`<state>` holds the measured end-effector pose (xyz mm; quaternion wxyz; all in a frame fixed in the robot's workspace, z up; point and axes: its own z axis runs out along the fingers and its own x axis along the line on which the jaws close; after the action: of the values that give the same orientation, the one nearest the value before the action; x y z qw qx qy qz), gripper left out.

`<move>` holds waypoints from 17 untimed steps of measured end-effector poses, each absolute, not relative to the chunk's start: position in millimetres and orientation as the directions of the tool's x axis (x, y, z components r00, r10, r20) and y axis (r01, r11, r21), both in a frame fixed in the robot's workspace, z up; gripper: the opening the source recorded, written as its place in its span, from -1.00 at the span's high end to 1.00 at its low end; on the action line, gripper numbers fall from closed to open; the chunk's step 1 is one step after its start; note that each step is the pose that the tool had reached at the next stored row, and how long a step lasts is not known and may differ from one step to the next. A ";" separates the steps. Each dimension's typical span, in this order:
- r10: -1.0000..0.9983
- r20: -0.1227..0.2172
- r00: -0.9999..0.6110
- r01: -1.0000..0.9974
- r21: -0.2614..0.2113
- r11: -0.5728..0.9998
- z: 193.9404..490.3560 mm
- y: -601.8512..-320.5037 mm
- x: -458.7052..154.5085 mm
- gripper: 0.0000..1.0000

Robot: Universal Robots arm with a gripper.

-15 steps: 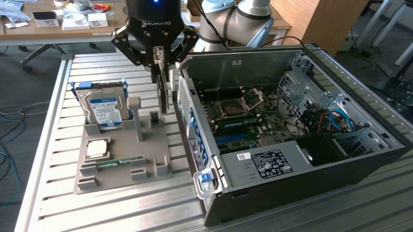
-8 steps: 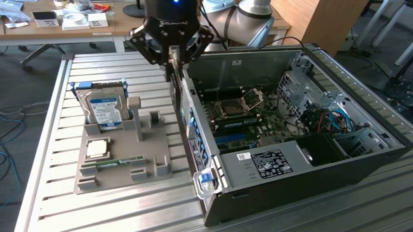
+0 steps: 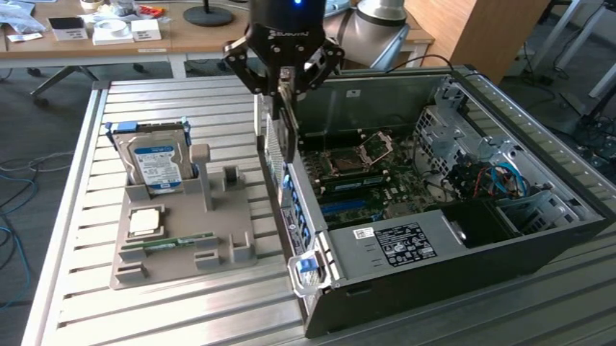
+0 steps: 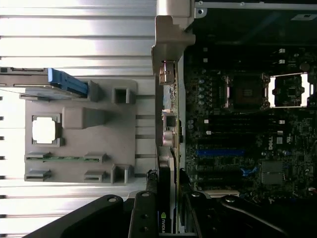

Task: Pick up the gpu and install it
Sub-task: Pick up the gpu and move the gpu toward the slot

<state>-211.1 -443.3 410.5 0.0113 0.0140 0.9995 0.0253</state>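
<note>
The jaws, clamped on the one gpu (image 4: 166,220) and carrying it on edge above the holder-side wall of the one open case (image 3: 539,238), should, I judge, hold it plumb over the blue slot (image 4: 220,152); one hard drive (image 3: 156,164), one RAM stick (image 3: 169,244) and one chip (image 3: 144,220) sit in the grey holder (image 3: 173,267) on the tabletop (image 3: 115,317).

I see one open computer case (image 3: 481,274) on the right of the exterior view. On the left sits one gray tray (image 3: 173,263). It has one hard drive (image 3: 159,166), one square chip (image 3: 146,221) and one green stick (image 3: 178,240). My one gripper (image 3: 285,86) holds one gpu (image 3: 277,140).
</note>
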 end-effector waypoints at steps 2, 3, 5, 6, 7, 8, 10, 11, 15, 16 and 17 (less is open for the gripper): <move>0.028 -0.022 -0.999 0.027 0.051 0.998 410.5 -443.4 -202.1 0.47; 0.028 -0.022 -0.999 0.027 0.051 0.998 410.5 -443.3 -197.7 0.47; 0.028 -0.022 -0.999 0.027 0.051 0.998 410.5 -443.4 -188.7 0.47; 0.028 -0.022 -0.999 0.027 0.051 0.998 410.5 -443.4 -184.2 0.47; 0.028 -0.022 -0.999 0.027 0.051 0.998 410.6 -443.4 -179.7 0.47; 0.028 -0.022 -0.999 0.027 0.051 0.998 410.5 -443.4 -175.2 0.47; 0.028 -0.022 -0.999 0.027 0.051 0.998 410.5 -443.4 -166.2 0.47; 0.028 -0.022 -0.999 0.027 0.051 0.998 410.5 -443.4 -161.3 0.47; 0.028 -0.022 -0.999 0.027 0.051 0.998 410.6 -443.4 -143.3 0.47; 0.028 -0.022 -0.999 0.027 0.051 0.998 410.6 -443.3 -138.8 0.47; 0.028 -0.022 -0.999 0.027 0.051 0.998 410.5 -443.3 -134.3 0.47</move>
<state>-134.3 -443.3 410.5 0.0113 0.0139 0.9995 0.0255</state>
